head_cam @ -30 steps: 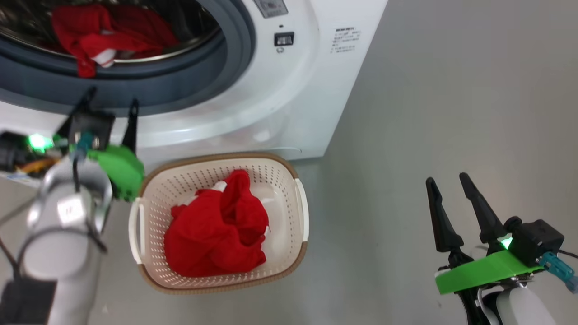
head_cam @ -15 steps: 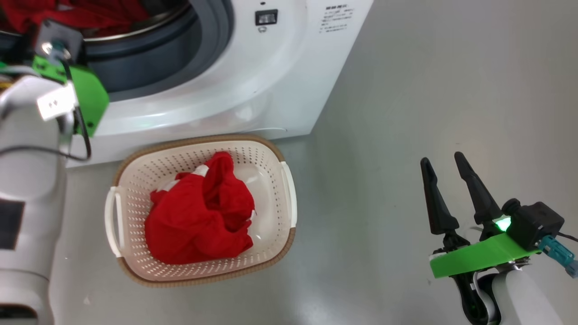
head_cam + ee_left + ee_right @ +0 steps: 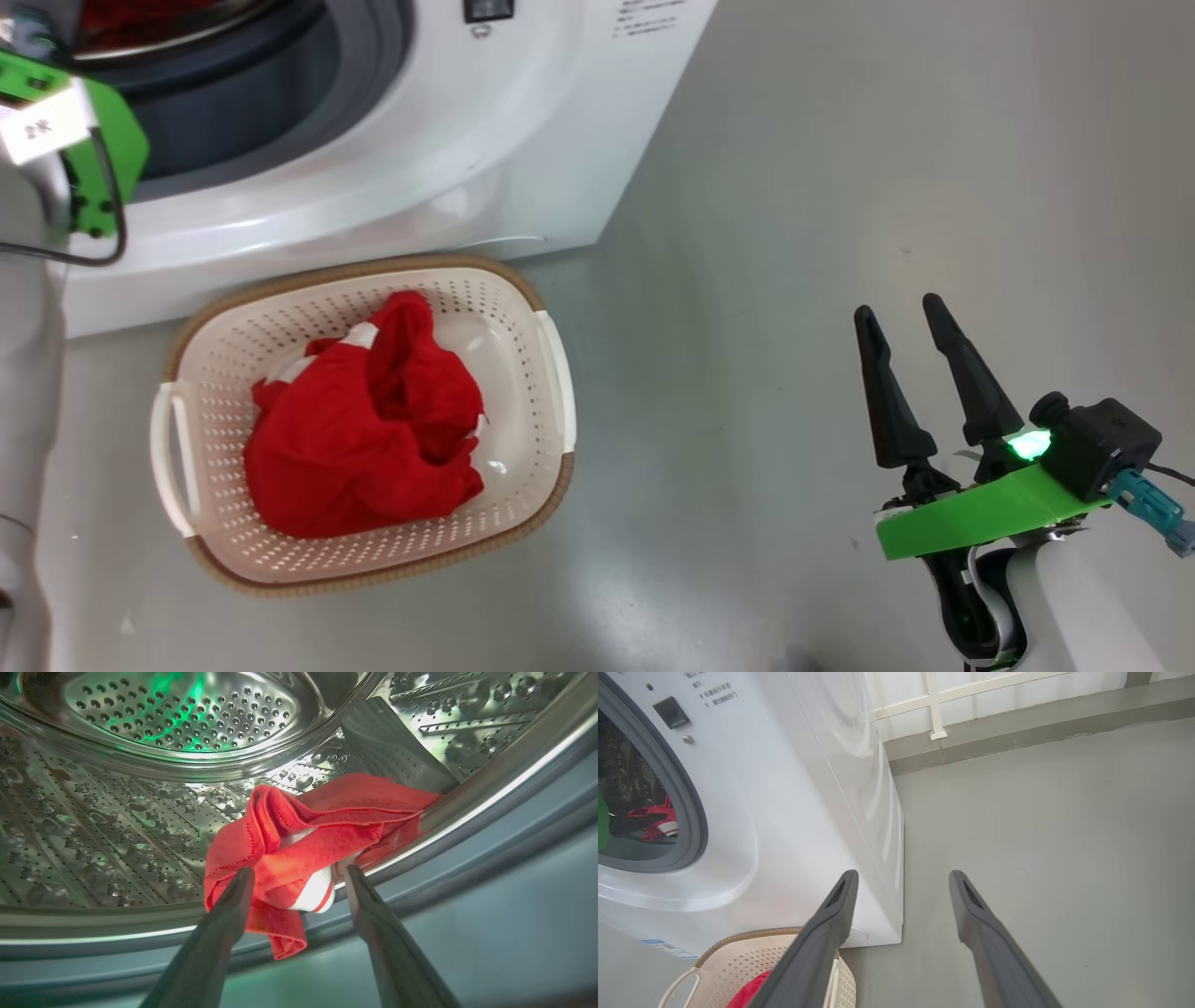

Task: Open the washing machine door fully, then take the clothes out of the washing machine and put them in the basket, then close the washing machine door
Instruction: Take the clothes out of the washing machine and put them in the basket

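Left gripper (image 3: pixel 298 870), tapered dark fingers spread wide and empty, flanks a crumpled red garment (image 3: pixel 327 821) with white trim draped over the lip of the dimpled, perforated steel drum (image 3: pixel 117 826). Before the glossy white washing machine (image 3: pixel 420 140), the rounded, perforated cream basket (image 3: pixel 215 364) with woven-look rim cradles a soft red bundle (image 3: pixel 364 439). Right gripper (image 3: pixel 898 308) hangs over smooth grey floor (image 3: pixel 794 233), fingers parted, empty.

Head camera looks down; both wrists face the washing machine (image 3: pixel 784 812).

Smooth grey floor (image 3: pixel 822 233) runs to a low grey ledge (image 3: pixel 1041 725) along the far wall, where a white post (image 3: pixel 932 700) (meeting a pale crossbar) stands on it
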`<state>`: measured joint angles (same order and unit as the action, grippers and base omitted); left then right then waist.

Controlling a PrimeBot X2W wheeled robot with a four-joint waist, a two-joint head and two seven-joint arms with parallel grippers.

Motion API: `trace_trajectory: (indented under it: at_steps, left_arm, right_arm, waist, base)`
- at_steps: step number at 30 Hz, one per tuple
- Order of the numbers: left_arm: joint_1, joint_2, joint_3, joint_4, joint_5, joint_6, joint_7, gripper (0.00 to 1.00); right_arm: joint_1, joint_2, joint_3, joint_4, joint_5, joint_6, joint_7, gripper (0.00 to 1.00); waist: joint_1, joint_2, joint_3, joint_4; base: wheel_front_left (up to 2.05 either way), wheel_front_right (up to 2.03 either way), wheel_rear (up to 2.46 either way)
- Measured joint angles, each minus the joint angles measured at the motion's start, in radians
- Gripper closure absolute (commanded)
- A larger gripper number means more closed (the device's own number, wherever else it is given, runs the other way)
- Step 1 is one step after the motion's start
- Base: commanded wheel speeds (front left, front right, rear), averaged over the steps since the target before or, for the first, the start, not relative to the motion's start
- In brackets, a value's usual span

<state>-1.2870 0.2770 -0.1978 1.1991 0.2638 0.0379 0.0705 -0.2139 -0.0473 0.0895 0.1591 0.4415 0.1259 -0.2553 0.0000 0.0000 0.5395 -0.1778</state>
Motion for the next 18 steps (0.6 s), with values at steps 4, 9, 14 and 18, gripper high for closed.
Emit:
trace_trajectory:
  at_steps: [4,9,14,18]
  left_arm:
    - [-0.015,0.014,0.004,0.017,-0.005,0.01,0.012,0.0]
    - [-0.035,0.031,0.005,0.035,-0.01,0.026,0.016,0.0]
    - [-0.046,0.065,0.002,0.053,-0.011,0.035,0.016,0.0]
    - [-0.053,0.09,0.0,0.066,-0.018,0.041,0.016,0.0]
  right_arm:
    - [-0.002,0.0,0.011,-0.001,0.003,0.0,0.0,0.0]
    - [-0.016,0.0,0.02,-0.006,0.03,0.0,0.0,0.0]
    - [-0.022,0.0,0.032,-0.009,0.035,0.0,0.0,0.0]
    - [-0.022,0.0,0.038,-0.011,0.042,0.0,0.0,0.0]
  waist:
    - [0.0,0.0,0.012,-0.014]
    - [0.0,0.0,0.03,-0.033]
    - [0.0,0.0,0.045,-0.051]
    - [0.0,0.0,0.055,-0.063]
  base:
    - [0.0,0.0,0.0]
    - [0.0,0.0,0.0]
    - [0.0,0.0,0.0]
    - [0.0,0.0,0.0]
